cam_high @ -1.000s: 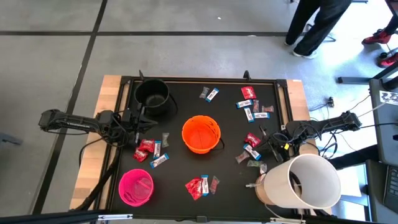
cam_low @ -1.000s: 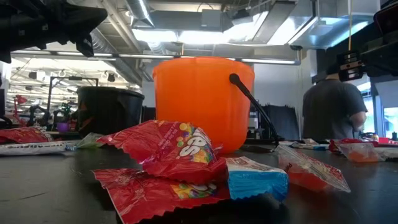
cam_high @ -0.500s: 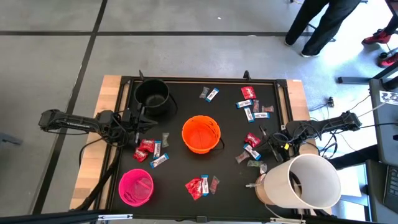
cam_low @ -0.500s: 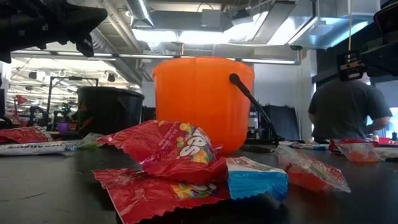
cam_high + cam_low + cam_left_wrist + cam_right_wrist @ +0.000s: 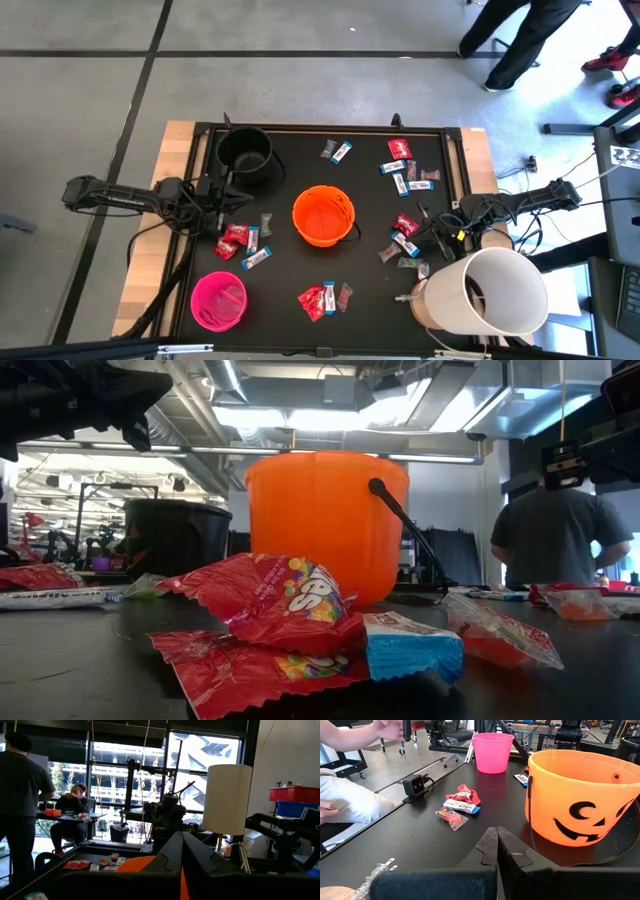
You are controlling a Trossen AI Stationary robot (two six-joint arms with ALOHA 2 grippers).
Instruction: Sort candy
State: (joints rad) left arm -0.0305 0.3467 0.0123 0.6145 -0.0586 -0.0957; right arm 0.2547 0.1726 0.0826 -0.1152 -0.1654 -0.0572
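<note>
Candy lies scattered on the black table. Red packets and blue-and-white bars sit beside my left gripper, which hovers shut between the black bucket and the pink bucket. More candy lies just left of my right gripper, also shut, at the table's right side. Other clusters lie near the near edge and at the far right. The orange bucket stands mid-table. In the low view a red packet lies on another, with a blue-and-white bar against them.
A large white cylinder stands at the table's near right corner. Cables trail behind both arms. A small camera sits at the near edge. A person's hands and trouser leg show beyond that edge; another person walks beyond the far right corner.
Both arms and all the candy have kept still. Only the person beyond the table's far right corner has stepped a little.
</note>
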